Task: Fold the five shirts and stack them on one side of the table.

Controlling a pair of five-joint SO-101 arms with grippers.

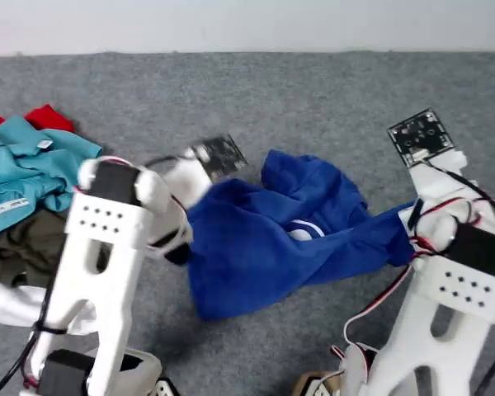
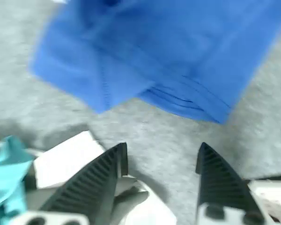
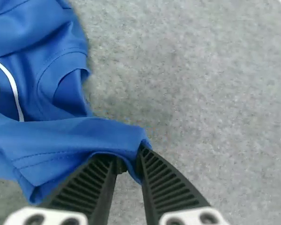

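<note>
A blue shirt (image 1: 272, 239) lies crumpled in the middle of the grey table; it also shows as the blue shirt (image 2: 154, 56) and blue shirt (image 3: 33, 93) in the wrist views. My right gripper (image 3: 128, 164) is shut on a hem of it at its right corner, and shows as the right gripper (image 1: 411, 221) from above, pulling the cloth out to the right. At the shirt's left edge, just off the cloth, my left gripper (image 2: 161, 157) is open over bare table with nothing between its fingers; from above the left gripper (image 1: 180, 243) sits at that edge.
At the left of the table lies a pile of shirts: teal (image 1: 25, 165), red (image 1: 49, 118), dark olive (image 1: 25, 243) and white (image 1: 8, 301). The teal shirt (image 2: 4, 173) is close beside my left gripper. Bare grey table (image 1: 330, 99) stretches behind the blue shirt.
</note>
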